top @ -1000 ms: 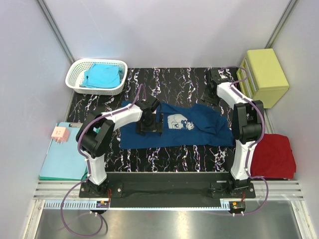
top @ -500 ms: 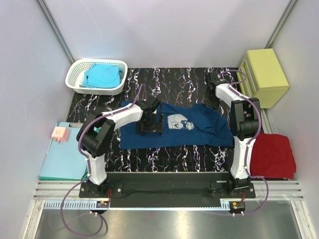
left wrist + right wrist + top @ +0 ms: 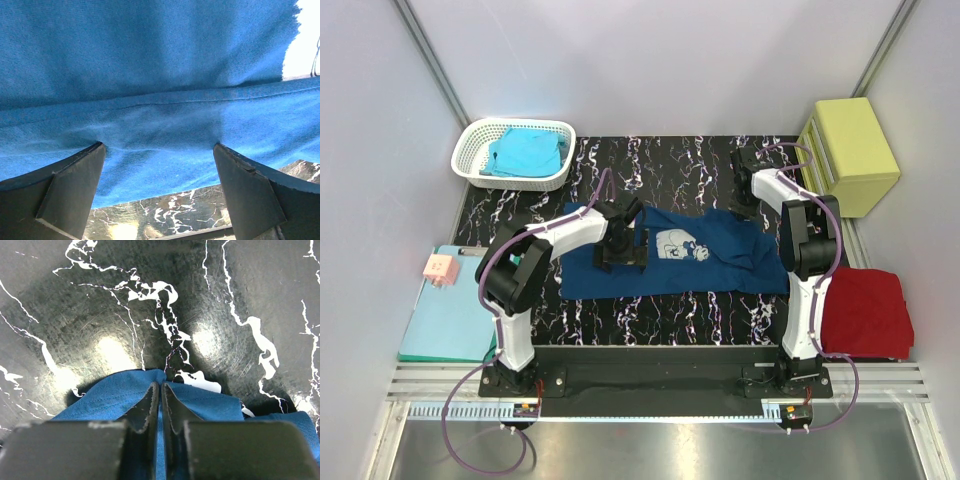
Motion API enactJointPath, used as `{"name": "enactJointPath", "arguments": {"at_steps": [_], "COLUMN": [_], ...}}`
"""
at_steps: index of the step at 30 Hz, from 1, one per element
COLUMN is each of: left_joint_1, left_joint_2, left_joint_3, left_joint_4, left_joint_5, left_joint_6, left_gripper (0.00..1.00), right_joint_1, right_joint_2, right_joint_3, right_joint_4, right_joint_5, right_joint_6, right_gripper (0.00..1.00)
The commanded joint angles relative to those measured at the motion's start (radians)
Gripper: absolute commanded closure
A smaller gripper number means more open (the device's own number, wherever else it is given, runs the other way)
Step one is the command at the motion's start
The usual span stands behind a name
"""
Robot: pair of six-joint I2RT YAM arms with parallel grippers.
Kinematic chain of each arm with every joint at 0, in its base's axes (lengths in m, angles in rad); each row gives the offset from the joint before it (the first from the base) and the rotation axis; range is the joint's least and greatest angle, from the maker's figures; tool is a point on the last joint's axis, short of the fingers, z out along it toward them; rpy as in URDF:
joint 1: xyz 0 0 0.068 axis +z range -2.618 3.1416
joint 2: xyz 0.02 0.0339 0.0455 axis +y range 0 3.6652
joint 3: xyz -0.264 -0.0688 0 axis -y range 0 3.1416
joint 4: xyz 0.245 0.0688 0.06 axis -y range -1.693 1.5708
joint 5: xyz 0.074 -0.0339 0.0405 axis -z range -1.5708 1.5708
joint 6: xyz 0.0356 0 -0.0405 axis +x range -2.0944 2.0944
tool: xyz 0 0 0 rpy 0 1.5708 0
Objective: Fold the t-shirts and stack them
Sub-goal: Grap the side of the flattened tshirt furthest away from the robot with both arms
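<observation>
**A:** Right gripper [image 3: 160,402] just clamped. The jaws stood about half open a second ago. Now they're nearly touching, with the far right corner of the navy tee [image 3: 710,262] pinched between them.

**B:** Does the wrist view back that up?

**A:** Yes. Blue cloth bunches on both sides of the fingers [image 3: 145,410], with only table [image 3: 150,305] beyond. We read it as a grip, but on a thin bit of fabric right at the tip.

**B:** Left side?

**A:** No change. Left gripper [image 3: 157,145] is spread wide and holds nothing. Its tips are down on the cloth below a seam [image 3: 160,97], over the tee's left half.

**B:** Has the tee shifted?

**A:** Not that we can see from above. It lies flat across the middle of the table, print [image 3: 678,245] up, same outline as before.

**B:** So where are we?

**A:** The fold hasn't started, but we now have one corner in hand. We'd guess the left closes next, then both lift and carry the edge over. The risk is that a pinch this small slips once we pull.

**B:** And the stack?

**A:** Red tee [image 3: 865,310] lies off the table's right edge. Turquoise tee [image 3: 525,150] is in the basket [image 3: 470,150], far left. The navy tee joins neither yet.
</observation>
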Motion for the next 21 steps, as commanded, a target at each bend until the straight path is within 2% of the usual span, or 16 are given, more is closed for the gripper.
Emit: {"name": "enactJointPath", "arguments": {"at_steps": [1,4,9,21], "left_joint_1": [-0.023,-0.023,-0.023,-0.023], "left_joint_2": [0.076,0.073,0.066,0.044], "left_joint_3": [-0.045,-0.053,-0.059,-0.042], "left_joint_4": [0.082,0.082,0.083,0.083], "left_joint_5": [0.084,0.081,0.083,0.069], "left_joint_6": [-0.012,-0.013,-0.015,-0.015], "left_gripper": [0.01,0.01,0.01,0.01], "right_joint_1": [-0.002,0.000,-0.003,-0.002], "right_joint_2": [0.014,0.005,-0.052,-0.350], "right_joint_3": [0.011,0.006,-0.009,-0.002], "right_joint_4": [-0.009,-0.009,-0.009,-0.057], "right_joint_5": [0.004,0.009,0.036,0.101], "right_joint_6": [0.003,0.005,0.011,-0.001], "right_gripper": [0.95,1.00,1.00,1.00]}}
